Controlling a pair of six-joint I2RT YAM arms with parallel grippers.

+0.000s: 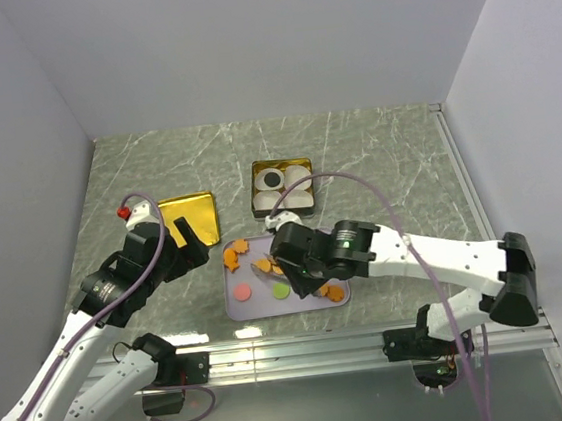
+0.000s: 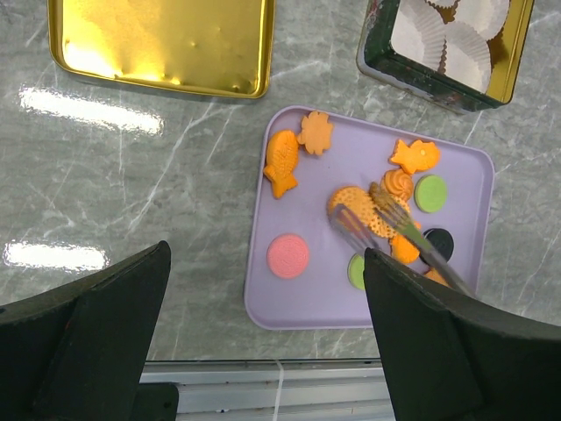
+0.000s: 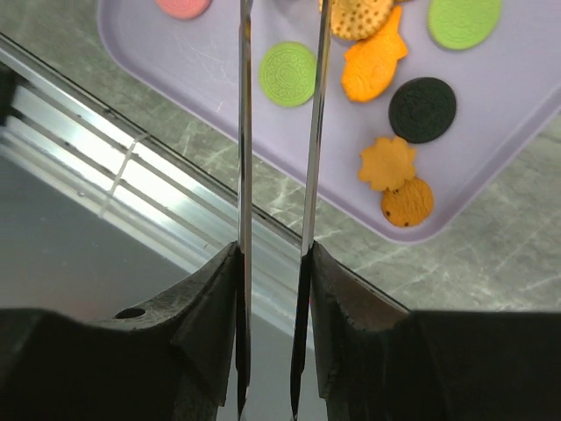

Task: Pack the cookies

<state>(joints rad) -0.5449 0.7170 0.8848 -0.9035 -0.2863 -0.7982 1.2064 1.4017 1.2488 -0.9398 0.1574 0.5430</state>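
- Reaching over the purple tray point(image 2: 302, 303), right jaws clench metal tongs point(image 2: 412, 235), whose tips straddle one of the cookies point(image 2: 361, 213) lying on it.
- Left jaws hang released above the worktop point(image 2: 131, 193).

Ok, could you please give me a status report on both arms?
Left end effector open, empty. Right end effector shut on tongs, tips at orange cookie on tray. Nothing in the way.
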